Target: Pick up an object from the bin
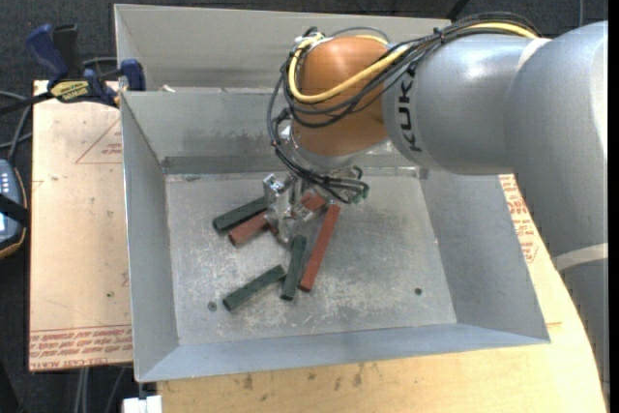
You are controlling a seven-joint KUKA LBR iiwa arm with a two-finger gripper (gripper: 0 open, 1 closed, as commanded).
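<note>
Grey metal bin (145, 237), a silver arm (484, 102) reaching in. Its gripper (285, 212) sits low amid red and green bars (253, 288); spread or closed, I cannot tell. Just beside it lies a long red bar (319, 249), probably light and rigid, best pinched mid-length across its width.

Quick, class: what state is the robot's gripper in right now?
Gripper: cannot be told. It is low in the bin, beside a red-brown bar and a dark green bar.
</note>
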